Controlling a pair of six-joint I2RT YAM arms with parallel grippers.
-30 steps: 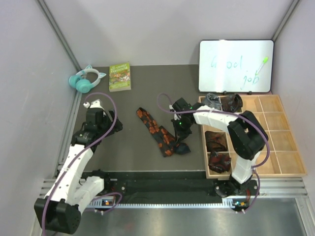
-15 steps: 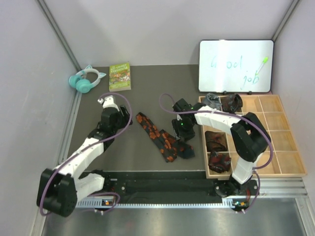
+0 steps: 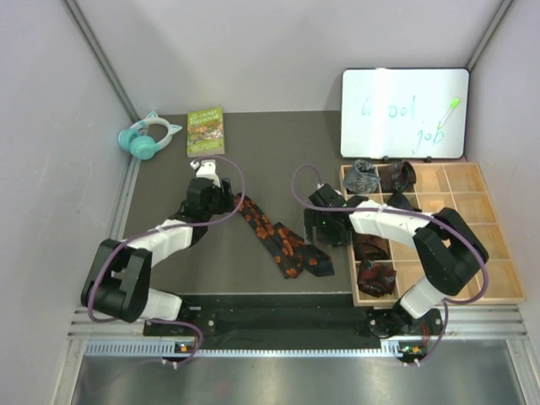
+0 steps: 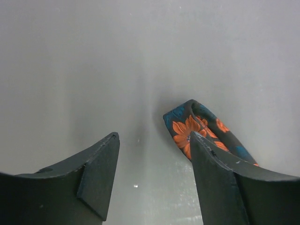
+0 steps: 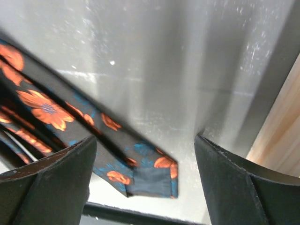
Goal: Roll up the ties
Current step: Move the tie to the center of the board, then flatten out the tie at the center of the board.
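Top external: headphones (image 3: 145, 139), book (image 3: 205, 131), whiteboard (image 3: 405, 114) behind the flowered tie (image 3: 274, 236); tray (image 3: 494, 246) alongside.

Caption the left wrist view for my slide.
Open left gripper beside the end of the orange-flowered tie on the grey table.

tie (image 3: 270, 229) black, orange flowers, blue leaves; headphones (image 3: 145, 139) teal; book (image 3: 205, 131) green

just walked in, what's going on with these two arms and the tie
Two robot arms are working on a flowered tie that lies unrolled on the table. The left gripper is open at the tie's far end, and the right gripper is open over its other end, by the tray. Neither holds it. Several rolled ties already sit in the wooden tray on the right.
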